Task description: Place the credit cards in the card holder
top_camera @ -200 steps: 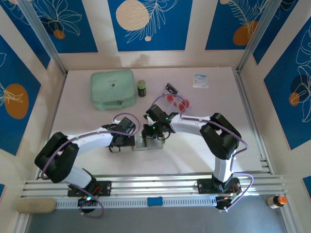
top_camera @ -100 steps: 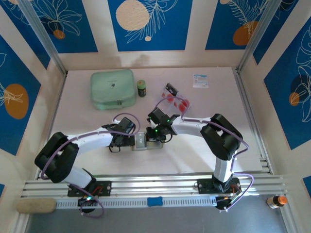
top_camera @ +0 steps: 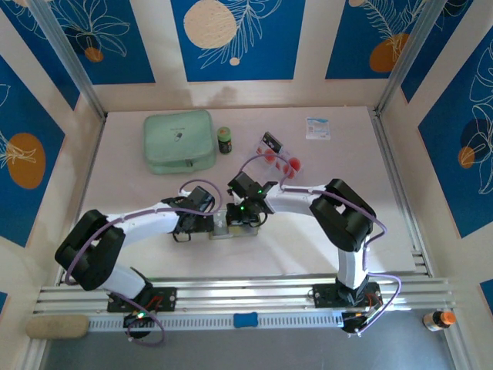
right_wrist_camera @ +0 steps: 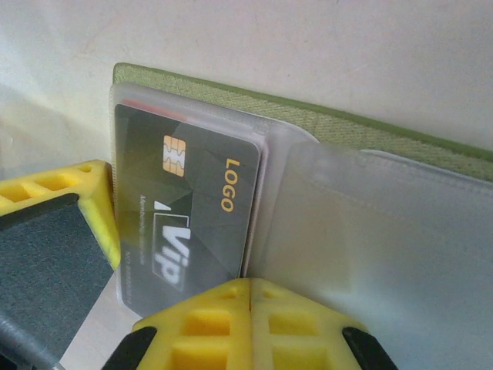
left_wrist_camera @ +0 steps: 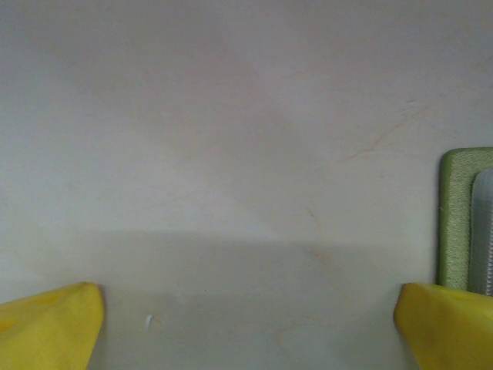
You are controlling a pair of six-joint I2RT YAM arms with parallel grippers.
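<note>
The small olive-green fold-over card holder (right_wrist_camera: 362, 127) is laid open at mid-worktop (top_camera: 277, 254), between both hands. The right hand (right_wrist_camera: 250, 293) is clenched, its tips set against a clear sleeve (right_wrist_camera: 370, 231) holding a dark card (right_wrist_camera: 185, 208). The left hand (left_wrist_camera: 246, 324) is spread wide, nothing grasped, just left of the holder

Card holder (right_wrist_camera: 323, 122) olive-grn; sleeved card (right_wrist_camera: 185, 216) blk w/ gold lettering; zip case (top_camera: 179, 141) mint; clear pack w/ red round things.

A pale table (top_camera: 362, 154) sits inside a booth of cream walls (top_camera: 310, 46) on the far, left and right sides. Each wall carries blue panels (top_camera: 235, 38) with white leaf lines and orange or cream discs. Metal rails (top_camera: 246, 297) line the near edge. The light is even.
</note>
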